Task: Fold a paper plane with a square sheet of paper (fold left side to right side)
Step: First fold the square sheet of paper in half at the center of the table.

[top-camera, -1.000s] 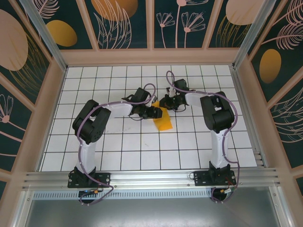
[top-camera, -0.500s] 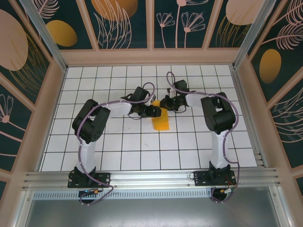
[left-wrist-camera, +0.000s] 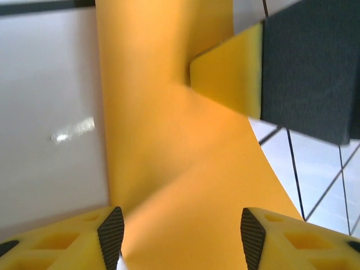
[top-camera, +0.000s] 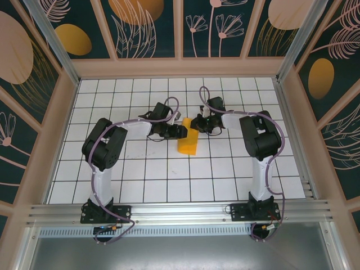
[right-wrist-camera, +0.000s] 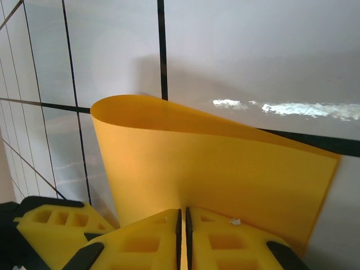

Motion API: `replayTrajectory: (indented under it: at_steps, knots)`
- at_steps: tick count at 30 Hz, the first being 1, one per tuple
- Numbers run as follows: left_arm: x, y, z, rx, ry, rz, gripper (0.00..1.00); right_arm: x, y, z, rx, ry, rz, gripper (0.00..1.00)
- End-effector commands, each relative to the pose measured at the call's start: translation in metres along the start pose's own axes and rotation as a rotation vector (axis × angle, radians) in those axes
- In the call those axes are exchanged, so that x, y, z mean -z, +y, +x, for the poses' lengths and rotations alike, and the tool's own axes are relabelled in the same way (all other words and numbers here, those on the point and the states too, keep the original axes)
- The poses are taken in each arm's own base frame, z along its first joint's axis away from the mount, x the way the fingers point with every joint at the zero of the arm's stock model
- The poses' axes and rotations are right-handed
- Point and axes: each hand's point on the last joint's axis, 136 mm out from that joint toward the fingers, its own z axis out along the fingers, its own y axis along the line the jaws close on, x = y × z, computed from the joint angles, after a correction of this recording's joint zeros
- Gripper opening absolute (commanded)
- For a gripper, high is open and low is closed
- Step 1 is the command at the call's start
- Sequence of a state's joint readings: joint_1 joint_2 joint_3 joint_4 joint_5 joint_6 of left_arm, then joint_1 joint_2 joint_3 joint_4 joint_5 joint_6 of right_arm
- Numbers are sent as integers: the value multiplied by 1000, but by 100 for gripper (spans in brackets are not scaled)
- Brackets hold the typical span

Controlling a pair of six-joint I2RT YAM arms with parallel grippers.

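- The square sheet of paper (top-camera: 188, 143) is lying near the middle of the white gridded table (top-camera: 140, 185). From above it is showing as a narrow orange-yellow shape running from 12 toward 6 o'clock.
- The right gripper (right-wrist-camera: 183, 225) is pinching the sheet. Its two yellow fingers (right-wrist-camera: 219, 242) are pressing flat together with no gap showing, and the paper is sitting caught at their tips.
- In the right wrist view the sheet is rising from that pinch and curling over in a smooth rounded bend toward 10 o'clock, not creased flat. Black grid lines (right-wrist-camera: 161, 50) are running across the table beyond it.
- The left gripper (left-wrist-camera: 181, 239) is standing part open. Its dark pads (left-wrist-camera: 111, 239) are sitting well apart at 7 and 5 o'clock of its own view, and the sheet is spreading across the gap between them. I cannot tell whether the pads are touching the paper.
- In the left wrist view a finger of the right gripper is pressing on the sheet at 1 o'clock, where the paper is bending.
- From above, the left gripper is sitting at the sheet's 10 o'clock and the right gripper at its 1 o'clock. Both are working at the sheet's far end, close to each other.
- In the right wrist view a yellow finger of the left gripper is showing at 7 o'clock, just beside the sheet.
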State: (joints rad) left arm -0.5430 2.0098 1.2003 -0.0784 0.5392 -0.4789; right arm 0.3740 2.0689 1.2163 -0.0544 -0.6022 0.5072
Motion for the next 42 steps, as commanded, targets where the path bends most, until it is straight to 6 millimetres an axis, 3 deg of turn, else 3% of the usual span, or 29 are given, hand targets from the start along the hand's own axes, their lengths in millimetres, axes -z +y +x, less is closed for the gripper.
replayTrajectory:
  at_steps: [1,6,14,18,30,42]
  knots:
    - [10,-20,2,-26,-4,97,59,-3,-37,22,-76,50,123,16]
    - [10,-31,9,-55,6,144,59,-4,-38,24,-77,56,126,16]
    - [20,-40,4,-99,-34,154,59,-5,-38,25,-78,58,134,16]
    - [15,-45,5,-106,-17,176,59,-6,-38,25,-76,61,137,16]
    - [-14,-25,35,-96,81,102,59,-8,-38,26,-73,67,150,16]
    - [-7,-22,65,-119,120,96,59,-8,-37,25,-75,67,162,16]
